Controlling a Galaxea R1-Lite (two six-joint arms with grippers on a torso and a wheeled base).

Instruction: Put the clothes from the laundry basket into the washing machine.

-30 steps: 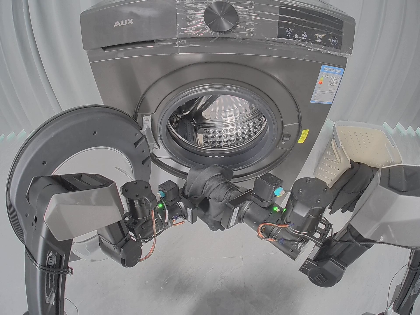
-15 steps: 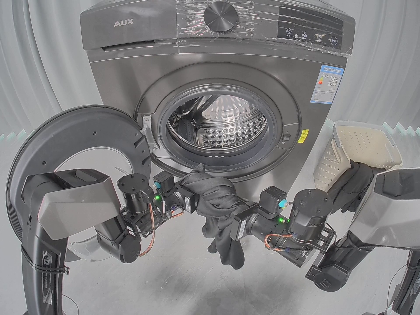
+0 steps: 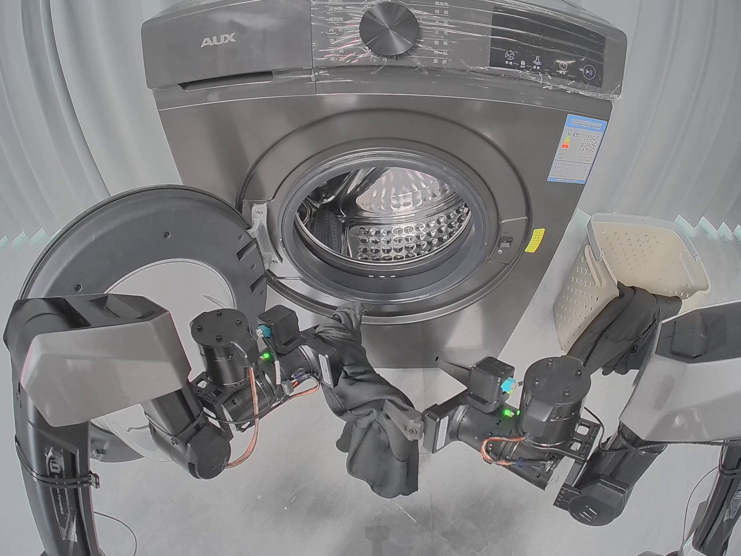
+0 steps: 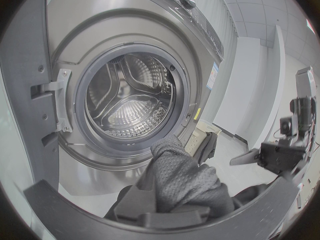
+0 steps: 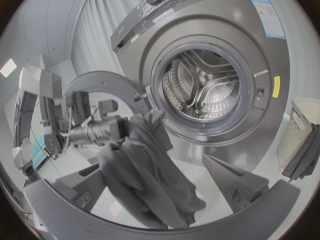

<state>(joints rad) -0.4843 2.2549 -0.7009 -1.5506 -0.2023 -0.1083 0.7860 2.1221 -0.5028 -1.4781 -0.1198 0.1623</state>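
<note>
Change: my right arm has sunk lower and drawn back from the bundle that both grippers clutched a second ago. Its fingers have let go, and the cloth has unrolled to hang down.
Left gripper: my left gripper [image 3: 338,355] is clamped tight on the upper end of the dark garment [image 3: 370,418], just below the lower edge of the washer's opening.
Right gripper: my right gripper [image 3: 417,391] stands spread wide, gripping nothing. One finger lies in front of the garment, and the other finger is bare.
Garment: it hangs from my left gripper towards the floor, in front of the machine and outside the drum.
Washing machine: the washing machine [image 3: 370,117] stands on the floor facing me. Its door [image 3: 139,233] is swung wide to my left, and the ribbed, perforated steel of the drum [image 3: 394,210] shows through the opening. Clear plastic film [image 3: 463,17] covers the top panel.
Basket: the cream laundry basket [image 3: 648,252] stands on the floor beside the machine's right front corner. A second dark garment [image 3: 617,330] hangs over its near rim.
Floor: the floor [image 3: 293,496] is smooth, pale grey and faintly glossy.
Room: a pale pleated curtain [image 3: 69,79] hangs behind the machine. The left wrist view shows a white wall [image 4: 243,94] and a tiled ceiling [image 4: 263,10].
</note>
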